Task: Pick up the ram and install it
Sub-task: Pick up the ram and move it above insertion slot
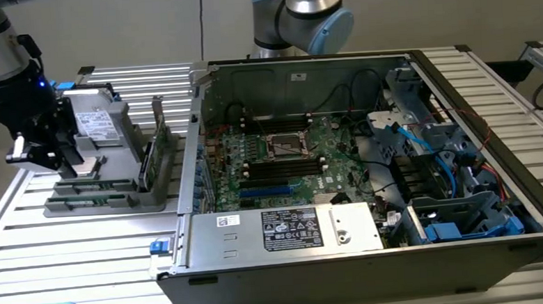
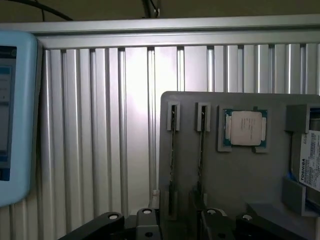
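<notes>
Two ram sticks stand edge-up in narrow slots of the grey parts holder (image 2: 235, 185): one ram (image 2: 172, 155) and a second ram (image 2: 201, 155) beside it. In the exterior view they show as green strips (image 1: 94, 181) in the holder (image 1: 116, 202), left of the open computer case (image 1: 351, 245). My gripper (image 1: 46, 155) hangs just above the holder's end on the exterior view's left. It is open and holds nothing. In the wrist view its dark fingers (image 2: 147, 222) straddle the near end of the first stick without touching it.
The holder also carries a processor chip (image 2: 245, 128), a hard drive (image 2: 310, 160) and broader upright green cards (image 1: 152, 158). The motherboard (image 1: 281, 158) with black slots lies inside the case. A light blue device (image 2: 15, 115) rests on the slatted aluminium table (image 1: 82, 259).
</notes>
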### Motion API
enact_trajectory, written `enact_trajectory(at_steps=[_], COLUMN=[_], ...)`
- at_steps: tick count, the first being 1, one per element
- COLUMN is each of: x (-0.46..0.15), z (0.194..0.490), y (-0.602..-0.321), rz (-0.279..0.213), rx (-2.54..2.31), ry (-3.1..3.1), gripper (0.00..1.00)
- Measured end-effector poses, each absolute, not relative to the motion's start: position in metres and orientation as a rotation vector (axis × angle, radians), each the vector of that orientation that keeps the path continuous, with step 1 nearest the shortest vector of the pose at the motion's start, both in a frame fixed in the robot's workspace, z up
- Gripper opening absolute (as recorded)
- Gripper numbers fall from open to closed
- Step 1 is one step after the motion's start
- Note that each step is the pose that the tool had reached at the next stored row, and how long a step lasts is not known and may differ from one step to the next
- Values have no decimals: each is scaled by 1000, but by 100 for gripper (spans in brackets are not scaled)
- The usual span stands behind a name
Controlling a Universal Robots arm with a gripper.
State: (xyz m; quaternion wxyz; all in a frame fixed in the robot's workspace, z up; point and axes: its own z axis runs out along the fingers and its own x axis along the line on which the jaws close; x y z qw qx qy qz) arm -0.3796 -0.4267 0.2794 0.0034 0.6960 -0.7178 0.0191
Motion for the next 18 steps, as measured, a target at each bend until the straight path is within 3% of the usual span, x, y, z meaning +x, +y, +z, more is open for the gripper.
enact_trajectory(at_steps=[18], x=[-377], z=[247], y=[-427], rz=[60], rx=[2182], ry=[-2250], gripper=[36])
